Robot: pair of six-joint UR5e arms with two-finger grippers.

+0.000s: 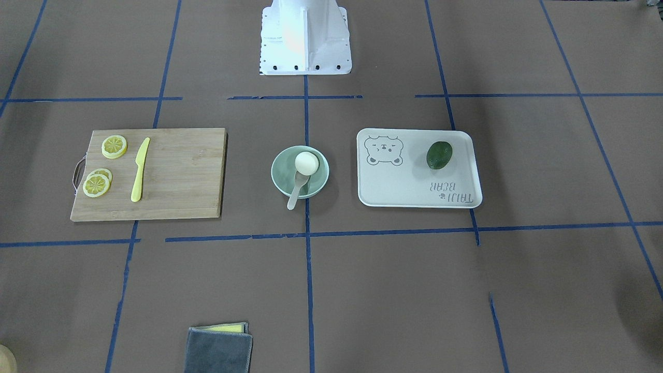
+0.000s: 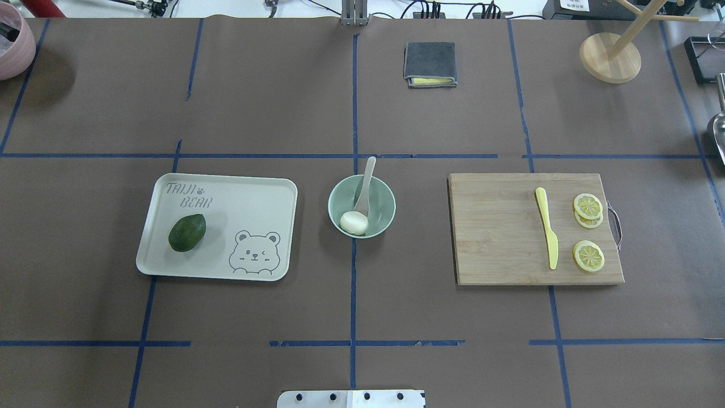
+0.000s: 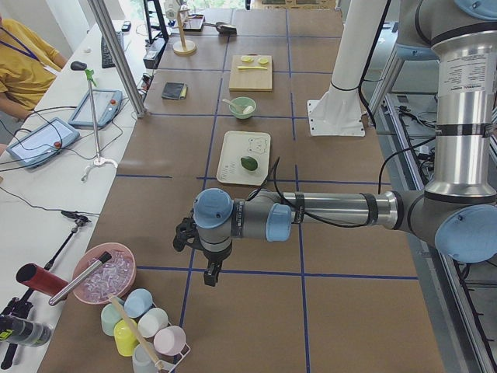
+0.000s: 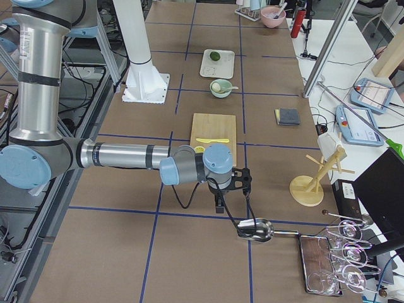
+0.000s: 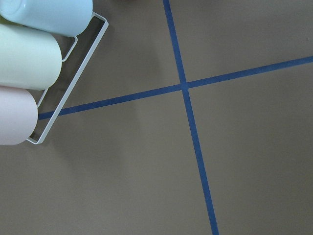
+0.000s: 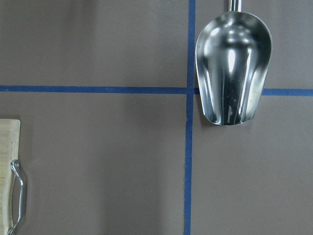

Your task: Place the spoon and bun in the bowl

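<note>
The pale mint-green bowl (image 1: 282, 174) (image 2: 383, 207) stands at the table's middle. The white bun (image 1: 306, 162) (image 2: 354, 222) lies inside it. The off-white spoon (image 1: 298, 189) (image 2: 366, 184) rests with its scoop in the bowl and its handle over the rim, on the side away from the robot. Both grippers are far from the bowl and show only in the side views. The left gripper (image 3: 208, 273) hangs over the table's left end. The right gripper (image 4: 218, 206) hangs over the right end. Both are open.
A white bear tray (image 2: 255, 195) holds an avocado (image 2: 187, 232). A wooden cutting board (image 2: 498, 232) carries a yellow knife (image 2: 547, 235) and lemon slices (image 2: 588, 256). A folded cloth (image 2: 430, 63), a metal scoop (image 6: 234, 66) and a cup rack (image 5: 63, 78) lie further out.
</note>
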